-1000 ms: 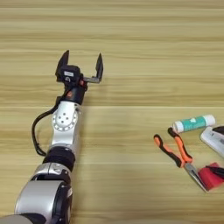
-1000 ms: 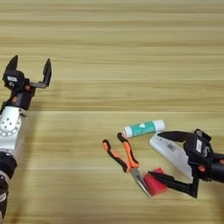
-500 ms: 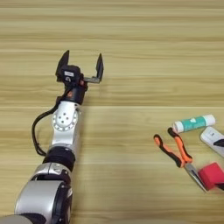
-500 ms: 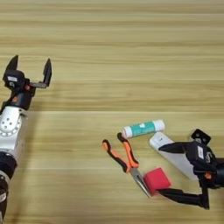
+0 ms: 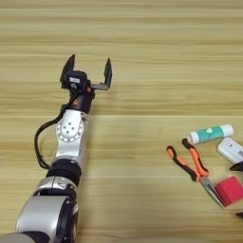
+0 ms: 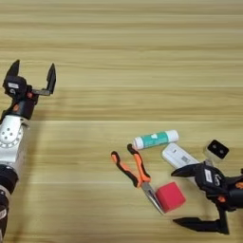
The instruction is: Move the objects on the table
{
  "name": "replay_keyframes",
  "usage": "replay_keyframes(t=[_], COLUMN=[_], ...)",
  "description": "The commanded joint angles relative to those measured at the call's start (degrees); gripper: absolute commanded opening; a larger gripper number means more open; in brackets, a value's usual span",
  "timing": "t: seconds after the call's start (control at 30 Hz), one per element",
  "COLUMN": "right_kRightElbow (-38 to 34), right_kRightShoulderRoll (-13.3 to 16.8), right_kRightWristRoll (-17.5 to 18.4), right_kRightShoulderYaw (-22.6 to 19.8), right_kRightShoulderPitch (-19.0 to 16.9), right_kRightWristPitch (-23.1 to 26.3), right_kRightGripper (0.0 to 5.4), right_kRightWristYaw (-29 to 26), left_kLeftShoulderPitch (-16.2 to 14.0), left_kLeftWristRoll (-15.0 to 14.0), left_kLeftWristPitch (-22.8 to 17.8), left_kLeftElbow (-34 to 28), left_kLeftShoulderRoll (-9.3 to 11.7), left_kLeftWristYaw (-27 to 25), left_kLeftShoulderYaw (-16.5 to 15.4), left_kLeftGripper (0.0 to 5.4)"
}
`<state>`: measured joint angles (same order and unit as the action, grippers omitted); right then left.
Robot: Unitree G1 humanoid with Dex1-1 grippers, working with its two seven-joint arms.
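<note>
Red cube (image 6: 170,196) sits at 5 o'clock on the light wooden table (image 6: 142,57) touching orange-handled pliers (image 6: 135,174), right gripper (image 6: 195,197) spread beside it, likely lining up a grasp; left gripper (image 5: 88,71) idle, spread, 10 o'clock.

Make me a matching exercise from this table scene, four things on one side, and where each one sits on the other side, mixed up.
Things:
1. tube
2. pliers
3. red cube
4. small black block

Places:
A. touching the tip of the pliers, just left of the right claw
B. furthest right of the four, beyond the white flat device
C. lying across the planks, above the pliers' handles
D. handles pointing up-left, nose pointing toward the cube

Pairs: 1-C, 2-D, 3-A, 4-B

The left claw stands open far off at the left.
</note>
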<state>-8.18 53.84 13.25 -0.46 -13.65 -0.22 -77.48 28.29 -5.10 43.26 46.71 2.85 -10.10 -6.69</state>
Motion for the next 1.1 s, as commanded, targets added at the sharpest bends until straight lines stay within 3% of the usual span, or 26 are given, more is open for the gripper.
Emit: replay_keyframes(t=[0.03,0.17,1.1], right_kRightElbow=[1.57,2.21,0.94], right_kRightShoulderRoll=[0.45,0.15,-0.64], right_kRightWristRoll=[-2.46,-2.36,0.23], right_kRightShoulderYaw=[1.68,2.39,3.82], right_kRightShoulderPitch=[1.85,3.15,4.73], right_kRightWristPitch=[-2.11,-2.36,-1.16], right_kRightGripper=[5.38,5.38,2.42], right_kRightWristYaw=[0.99,1.45,2.21], left_kLeftShoulderPitch=[0.56,0.49,0.61], left_kLeftWristRoll=[-0.26,-0.27,-0.24], left_kLeftWristPitch=[0.44,0.46,0.28], left_kLeftElbow=[0.32,0.22,0.17], left_kLeftShoulderRoll=[0.02,0.0,-0.07], left_kLeftWristYaw=[-0.1,-0.14,-0.1], left_kLeftShoulderYaw=[-0.16,-0.19,-0.33], left_kLeftGripper=[5.4,5.4,5.4])
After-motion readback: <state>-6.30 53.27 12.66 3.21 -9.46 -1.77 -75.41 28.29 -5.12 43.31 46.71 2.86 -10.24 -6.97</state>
